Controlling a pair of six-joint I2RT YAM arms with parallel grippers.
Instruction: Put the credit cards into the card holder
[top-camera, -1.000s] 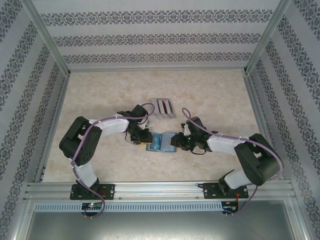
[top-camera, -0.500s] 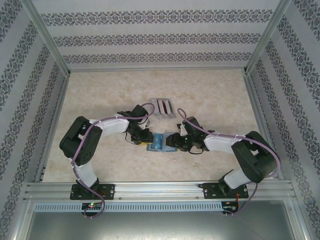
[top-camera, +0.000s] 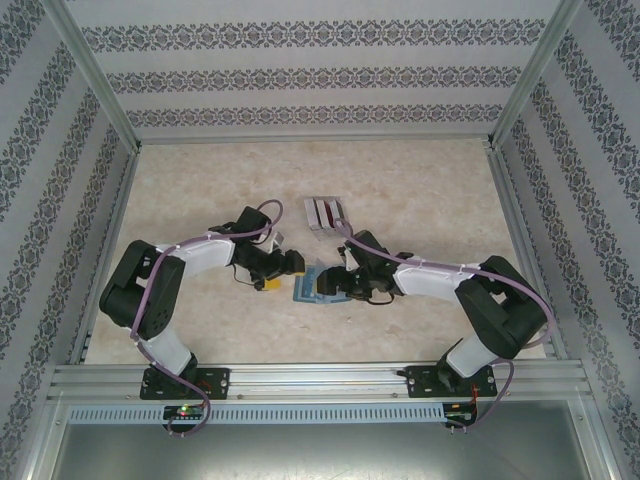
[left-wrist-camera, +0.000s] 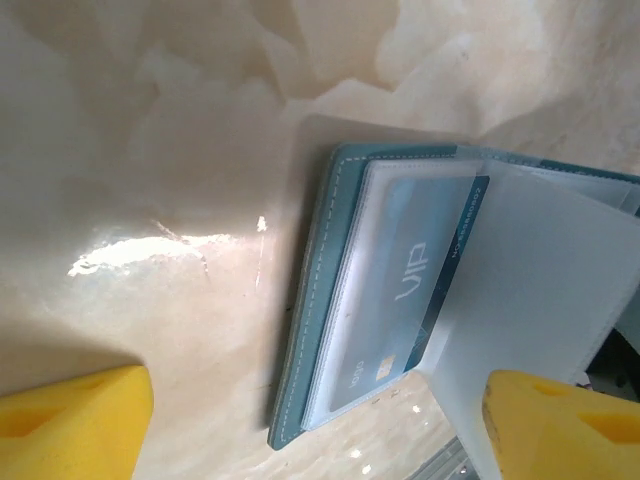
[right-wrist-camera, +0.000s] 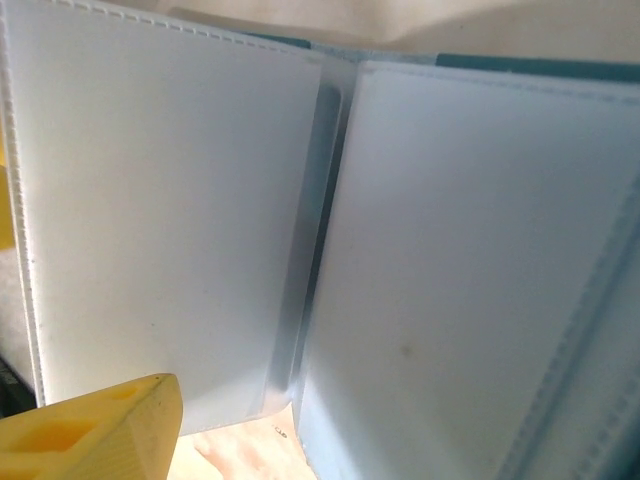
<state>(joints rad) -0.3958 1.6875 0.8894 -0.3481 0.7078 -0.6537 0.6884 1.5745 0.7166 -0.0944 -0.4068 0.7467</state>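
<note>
The left hand (top-camera: 283, 272) is seen just left of the card holder (top-camera: 306, 289), its yellow fingers (left-wrist-camera: 70, 420) spread wide with nothing gripped between them. The holder lies open near the middle of the desk (top-camera: 420, 190), somewhat toward the near edge, and a blue card (left-wrist-camera: 400, 300) is already lodged in one clear sleeve. The credit cards (top-camera: 325, 213) are stacked just behind it, toward the far edge. The right hand (top-camera: 336, 283) is placed over the holder's right part, close above the clear sleeves (right-wrist-camera: 180, 200); only one of its fingers (right-wrist-camera: 90, 435) is shown, but it is mostly open, with nothing held.

The step in hand is judged to be a release after one insertion; next, the right hand must go on leftward over the holder, turning its raised clear sleeve over.

Compared with a second ago, the left hand has been drawn back from the holder's left edge and opened; the right arm has been stretched further left over the holder; holder and stack are unmoved.
</note>
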